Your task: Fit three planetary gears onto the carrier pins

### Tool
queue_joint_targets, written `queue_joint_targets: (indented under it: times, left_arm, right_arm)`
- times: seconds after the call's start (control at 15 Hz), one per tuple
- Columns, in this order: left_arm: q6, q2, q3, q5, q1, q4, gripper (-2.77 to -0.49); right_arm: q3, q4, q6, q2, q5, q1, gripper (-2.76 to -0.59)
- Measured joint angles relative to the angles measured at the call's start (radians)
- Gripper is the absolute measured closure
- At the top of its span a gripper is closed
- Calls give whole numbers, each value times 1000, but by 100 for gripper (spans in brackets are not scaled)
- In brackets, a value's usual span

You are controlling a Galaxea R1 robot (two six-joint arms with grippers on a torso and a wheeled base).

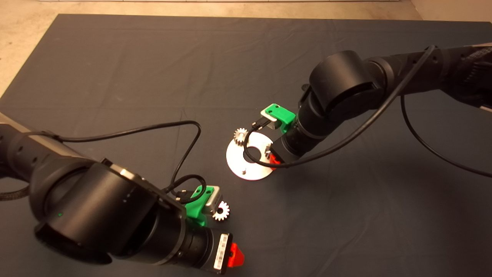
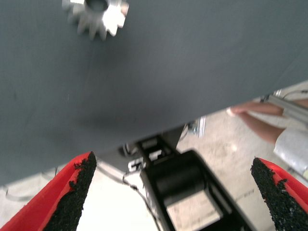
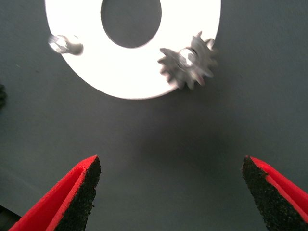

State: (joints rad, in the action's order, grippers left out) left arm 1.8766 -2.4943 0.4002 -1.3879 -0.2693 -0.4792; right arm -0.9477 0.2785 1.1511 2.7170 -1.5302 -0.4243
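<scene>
The shiny round disc (image 1: pixel 234 161) lies mid-mat. One planetary gear (image 1: pixel 240 135) sits on its far-left pin; a different gear shows in the right wrist view (image 3: pixel 187 62). A bare carrier pin (image 1: pixel 243 172) stands at the disc's near edge, also in the right wrist view (image 3: pixel 65 44). The third pin holds a gear. My right gripper (image 1: pixel 273 157) hangs over the disc's right edge, open and empty (image 3: pixel 171 161). A second gear (image 1: pixel 221 211) lies flat on the mat beside my left wrist, also in the left wrist view (image 2: pixel 96 14). My left gripper (image 1: pixel 233 257) is open and empty (image 2: pixel 173 161) near the mat's front edge. A third gear shows on the disc's right pin.
A black cable (image 1: pixel 253 159) from the right wrist loops over the disc's hole. In the left wrist view the mat's edge (image 2: pixel 202 115) gives way to the floor, with black robot parts (image 2: pixel 183 183) and a person's leg (image 2: pixel 260 108).
</scene>
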Motion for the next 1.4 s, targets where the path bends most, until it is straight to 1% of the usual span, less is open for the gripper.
queue_joint_targets:
  times: [0.07, 0.13, 0.2, 0.27, 0.33, 0.47, 0.53, 0.67, 0.73, 0.93, 1.0, 1.13, 1.4]
  left_arm:
    - [-1, -3, 9, 0, 15, -31, -233]
    - [-8, -5, 31, 0, 37, -52, -233]
    - [-28, -7, 58, -4, 58, -64, -233]
    - [-33, -8, 79, -20, 74, -72, -233]
    - [-35, -12, 93, -50, 83, -72, -233]
    - [-37, -42, 126, -131, 95, -72, -233]
    - [-39, -67, 145, -139, 101, -72, -233]
    - [-41, -110, 168, -136, 104, -74, -233]
    - [-42, -116, 176, -134, 104, -75, -233]
    - [-42, -122, 215, -139, 106, -75, -233]
    - [-42, -127, 229, -139, 106, -75, -233]
    - [-45, -136, 253, -138, 106, -75, -233]
    - [-61, -140, 301, -138, 106, -75, -233]
  right_arm:
    - [6, -2, 3, -16, -1, 0, -218]
    - [10, -3, 8, -27, -2, 0, -218]
    - [18, -7, 11, -42, -1, 0, -218]
    - [26, -11, 13, -54, -1, 0, -218]
    - [36, -13, 16, -68, 0, 0, -218]
    - [53, -19, 18, -102, 0, 0, -218]
    - [60, -21, 19, -118, 0, 0, -218]
    - [74, -24, 22, -143, -3, 0, -218]
    - [80, -25, 22, -148, -3, 0, -218]
    - [97, -28, 22, -166, -2, 0, -218]
    - [101, -28, 22, -169, 0, 0, -218]
    - [105, -29, 23, -183, -1, 0, -218]
    - [115, -30, 25, -188, -1, 0, -218]
